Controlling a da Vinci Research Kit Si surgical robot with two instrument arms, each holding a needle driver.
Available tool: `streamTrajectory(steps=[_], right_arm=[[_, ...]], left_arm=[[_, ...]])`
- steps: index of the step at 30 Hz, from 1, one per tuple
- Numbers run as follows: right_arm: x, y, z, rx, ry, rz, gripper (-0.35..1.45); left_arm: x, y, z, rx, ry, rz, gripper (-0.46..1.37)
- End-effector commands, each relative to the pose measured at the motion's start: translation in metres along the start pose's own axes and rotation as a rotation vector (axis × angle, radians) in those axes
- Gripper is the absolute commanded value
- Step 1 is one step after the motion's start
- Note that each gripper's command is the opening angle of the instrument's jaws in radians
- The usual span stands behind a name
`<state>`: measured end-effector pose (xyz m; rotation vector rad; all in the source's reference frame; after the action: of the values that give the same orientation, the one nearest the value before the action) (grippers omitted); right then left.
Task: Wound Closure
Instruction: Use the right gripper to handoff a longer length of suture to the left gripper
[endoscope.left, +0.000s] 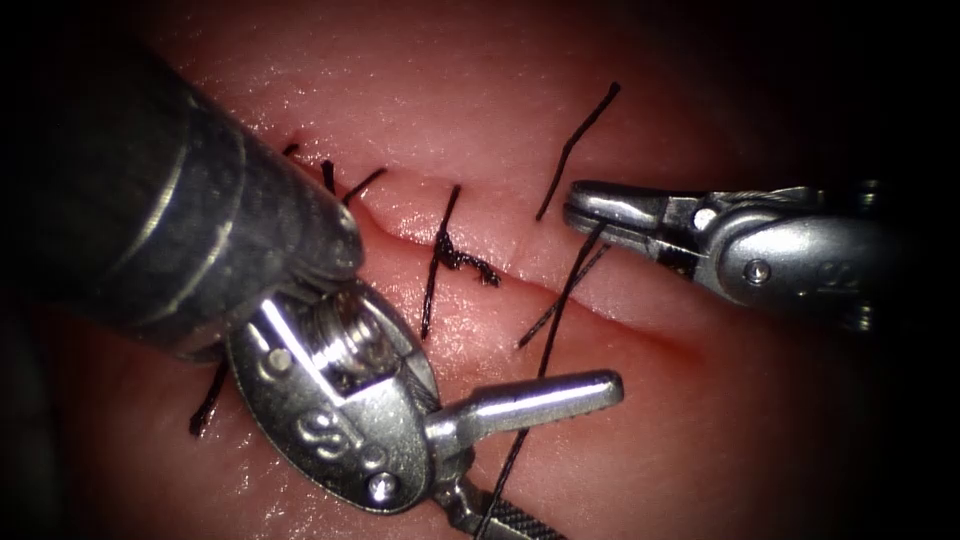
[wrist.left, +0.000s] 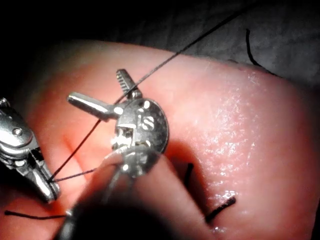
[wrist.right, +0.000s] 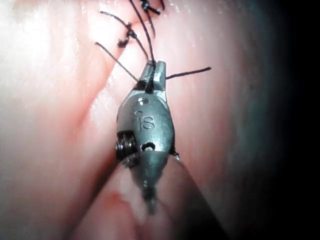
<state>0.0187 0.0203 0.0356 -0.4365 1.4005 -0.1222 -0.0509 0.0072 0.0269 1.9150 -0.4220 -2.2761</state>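
The tissue bears a cut that runs slantwise, with a knotted stitch at its middle. My left tool comes in from the upper left and its jaws stand open on the near side of the cut, holding nothing. A black thread runs between those jaws and up to my right tool, which is shut on it just right of the cut. In the left wrist view the open left tool straddles the thread. In the right wrist view the right tool grips the thread.
More stitches with short cut ends sit along the cut's upper left part, half hidden behind the left tool's shaft. A loose thread end rises above the right tool. Another dark thread piece lies at the lower left.
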Motion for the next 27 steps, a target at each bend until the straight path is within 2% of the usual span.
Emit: streamTrajectory(steps=[1,3,9,17,27], right_arm=[[-0.0001,0.0,0.0,-0.012,-0.011,-0.002,-0.35],[-0.0007,0.0002,0.0001,-0.039,-0.044,0.007,-0.35],[-0.0016,0.0003,-0.0001,-0.038,-0.039,0.013,-0.35],[-0.0017,0.0002,-0.0003,-0.037,-0.037,0.012,-0.35],[-0.0023,-0.0002,-0.0003,-0.036,-0.037,0.029,-0.35]], left_arm=[[0.0,0.0,0.0,-0.005,-0.001,0.0,0.52],[0.0001,0.0,-0.0001,-0.005,-0.001,0.0,0.53],[0.0,0.0,-0.0005,-0.003,-0.002,0.001,0.56],[-0.0003,-0.0001,-0.0017,0.013,-0.023,0.002,0.63],[0.0005,0.0006,-0.0022,0.015,-0.025,0.001,0.57]])
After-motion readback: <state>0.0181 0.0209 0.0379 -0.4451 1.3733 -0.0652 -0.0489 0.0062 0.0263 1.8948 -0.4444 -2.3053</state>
